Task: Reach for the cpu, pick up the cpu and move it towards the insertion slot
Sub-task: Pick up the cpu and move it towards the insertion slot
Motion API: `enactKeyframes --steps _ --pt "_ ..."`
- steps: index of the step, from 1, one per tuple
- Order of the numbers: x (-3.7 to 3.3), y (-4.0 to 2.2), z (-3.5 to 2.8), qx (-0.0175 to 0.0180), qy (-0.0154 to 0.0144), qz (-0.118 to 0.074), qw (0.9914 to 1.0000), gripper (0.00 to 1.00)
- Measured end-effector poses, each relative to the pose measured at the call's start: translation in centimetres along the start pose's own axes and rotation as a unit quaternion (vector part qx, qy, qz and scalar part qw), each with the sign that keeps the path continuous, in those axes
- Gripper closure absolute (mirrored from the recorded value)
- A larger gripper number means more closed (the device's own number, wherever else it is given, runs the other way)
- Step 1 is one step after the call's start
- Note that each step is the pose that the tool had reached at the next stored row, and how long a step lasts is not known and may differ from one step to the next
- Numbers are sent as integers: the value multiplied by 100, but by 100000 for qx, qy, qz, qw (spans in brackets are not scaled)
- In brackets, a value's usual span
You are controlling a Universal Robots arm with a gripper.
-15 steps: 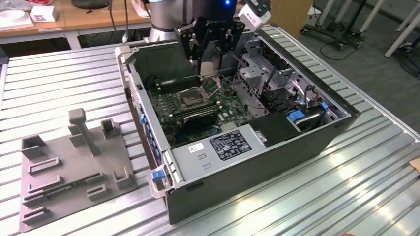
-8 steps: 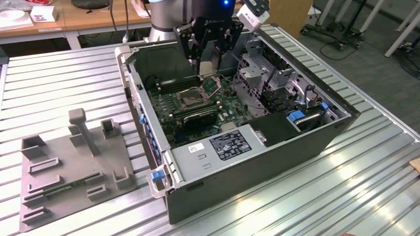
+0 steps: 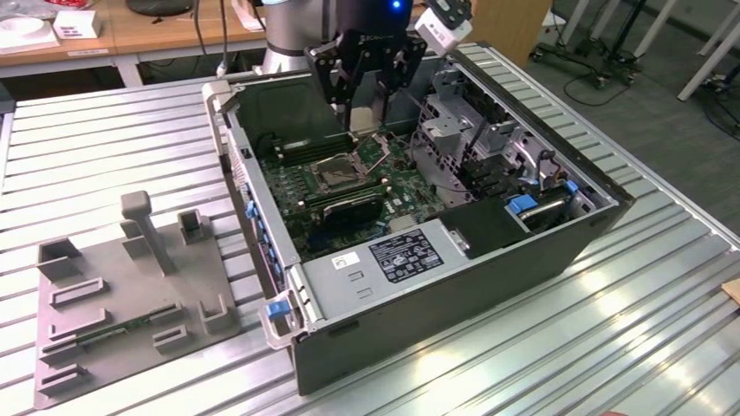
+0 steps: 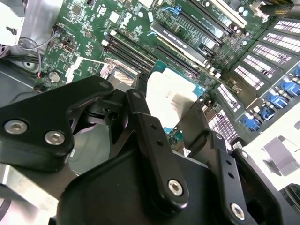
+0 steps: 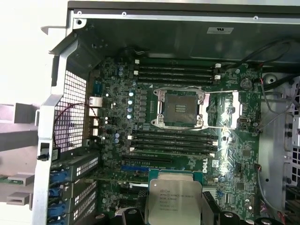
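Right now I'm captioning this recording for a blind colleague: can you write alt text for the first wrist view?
The end effector holds the cpu, a pale silver square chip, above the green motherboard inside an open computer case. Further along the board lies the insertion slot, its metal frame open around a dark centre, with long black memory slots on either side.

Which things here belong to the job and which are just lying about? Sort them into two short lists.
Belongs to the job:
- the cpu, held in the tool above the motherboard
- the insertion slot, still without a chip

Just lying about:
- the grey plastic fixture on the table beside the computer case
- the memory slots flanking the socket
- the power supply box with its label
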State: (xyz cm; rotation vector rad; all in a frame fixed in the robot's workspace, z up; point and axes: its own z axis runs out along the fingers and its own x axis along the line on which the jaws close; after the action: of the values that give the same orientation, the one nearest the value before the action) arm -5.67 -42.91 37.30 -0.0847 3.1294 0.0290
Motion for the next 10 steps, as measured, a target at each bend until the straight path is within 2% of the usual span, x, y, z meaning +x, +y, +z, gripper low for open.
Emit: enactKeyframes --steps 10 --pt "-1 27 15 -262 -12 1 100000 46"
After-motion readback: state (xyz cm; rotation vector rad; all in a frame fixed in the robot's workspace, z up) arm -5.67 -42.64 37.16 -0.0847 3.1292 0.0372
